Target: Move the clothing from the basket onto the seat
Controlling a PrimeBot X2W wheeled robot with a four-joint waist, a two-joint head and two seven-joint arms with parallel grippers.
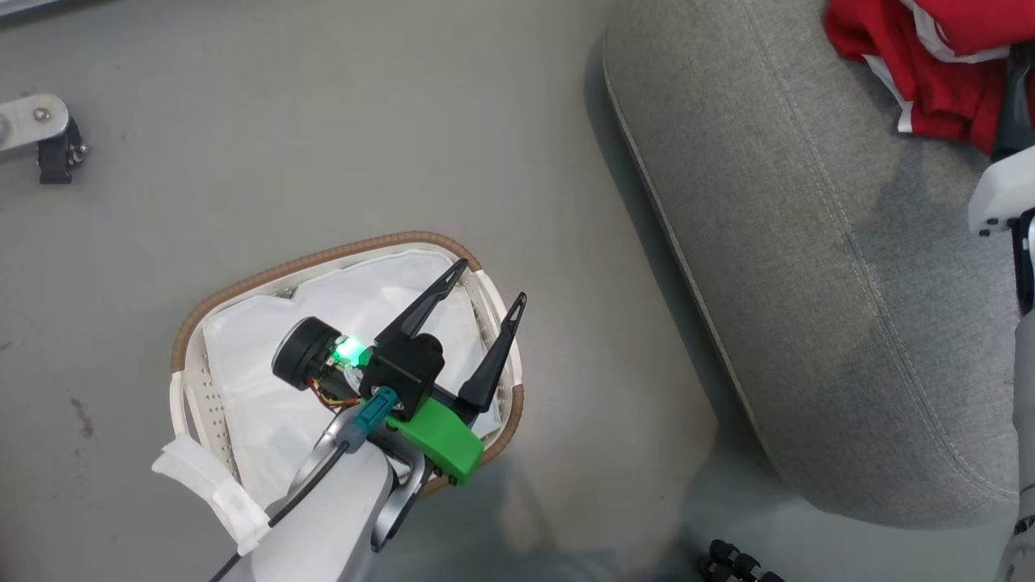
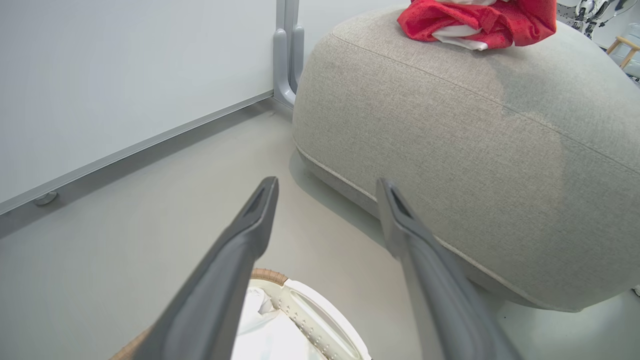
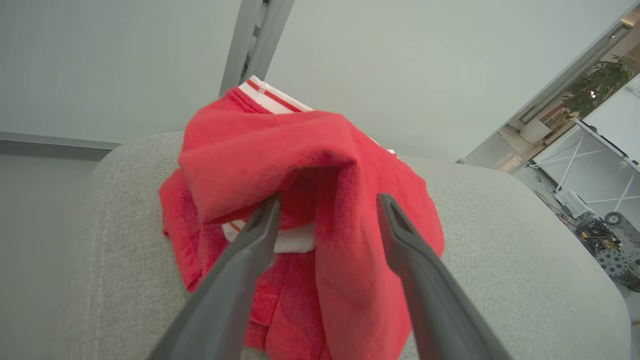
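Clothing, bright red with white stripes and trim, lies heaped on the top of the seat, at the far right of the head view. Nearest the camera in that view, the left arm rises from the bottom edge, pale forearm first, then a green plastic part at the wrist. The left gripper hangs over the basket, its two long dark fingers spread wide and holding nothing, tips above the far right part of the rim. This oval white laundry basket with a brown woven rim stands on the grey floor, and its crumpled white liner covers the inside. Just to the right of the basket, apart from it, sits the large grey woven cushion with rounded edges and stitched seams. At the right edge the right arm's pale forearm reaches over the cushion towards the red heap. In the right wrist view the right gripper is spread wide at the pile, with a raised fold of red fabric standing between the fingertips and draped about them, not pinched. Beyond the seat stands a plain pale wall panel.
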